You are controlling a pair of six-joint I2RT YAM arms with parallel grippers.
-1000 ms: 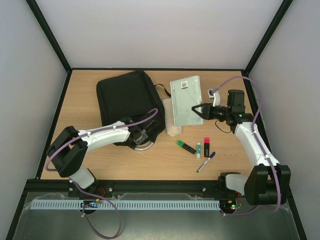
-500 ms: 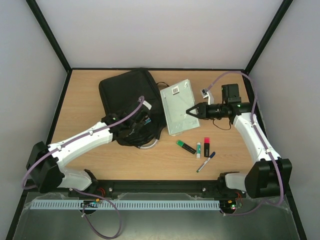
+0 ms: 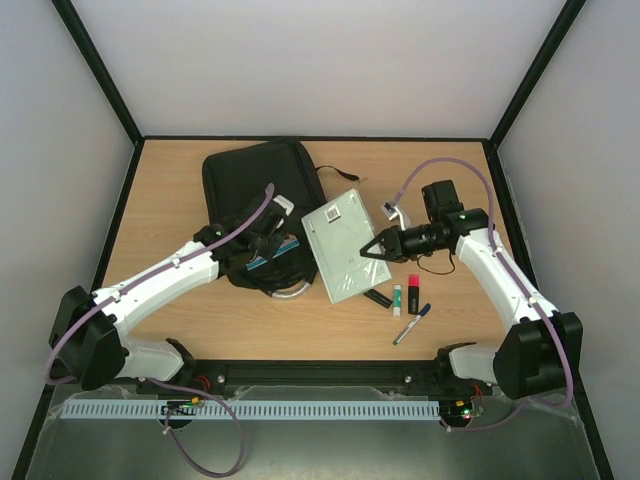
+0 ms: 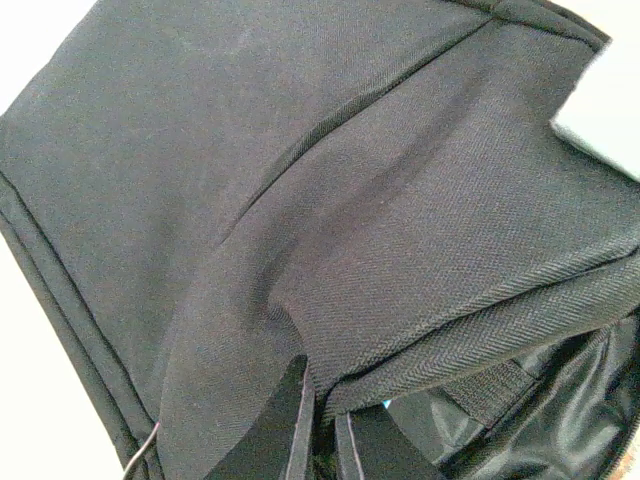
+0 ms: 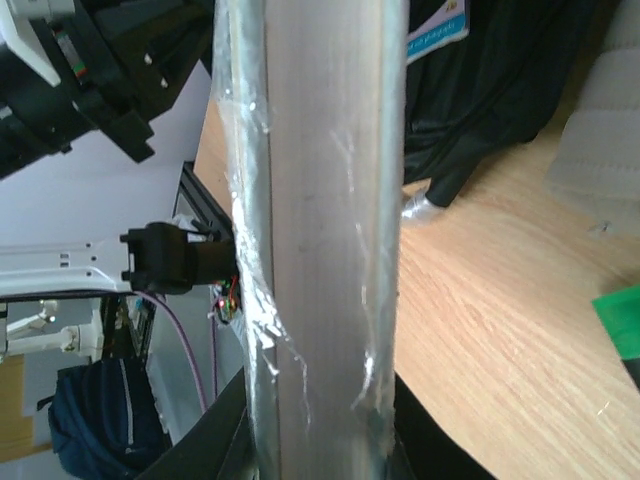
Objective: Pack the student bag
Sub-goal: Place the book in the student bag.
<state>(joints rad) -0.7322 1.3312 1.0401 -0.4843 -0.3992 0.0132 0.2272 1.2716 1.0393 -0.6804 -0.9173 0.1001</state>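
Bag (image 3: 255, 185): lies flat on the table (image 3: 170, 210), left of centre towards the back. Its near-right part is bunched up, with shiny black lining showing in the left wrist view.

Left gripper (image 3: 272, 252): at the bag's near-right edge. In the wrist view the gripper (image 4: 318, 425) is closed, with its jaws all but together and pinching a fold of the bag's (image 4: 300, 200) fabric.

Right gripper (image 3: 372, 250): clamped at a narrow opening on the right edge of a flat, pale, plastic-wrapped pack (image 3: 338, 245) with a white label. In the wrist view the pack (image 5: 320, 230) runs edge-on between the fingers (image 5: 215, 435). Seen from above it sits at an angle, with its left corner meeting the bag's right side. Cannot tell whether any part is inside the opening.

Loose on the table, near right of the pack:
- A dark marker (image 3: 378, 298), partly under the pack's corner.
- A white stick (image 3: 397, 297).
- A red-capped marker (image 3: 413, 290).
- A pen (image 3: 412, 323).
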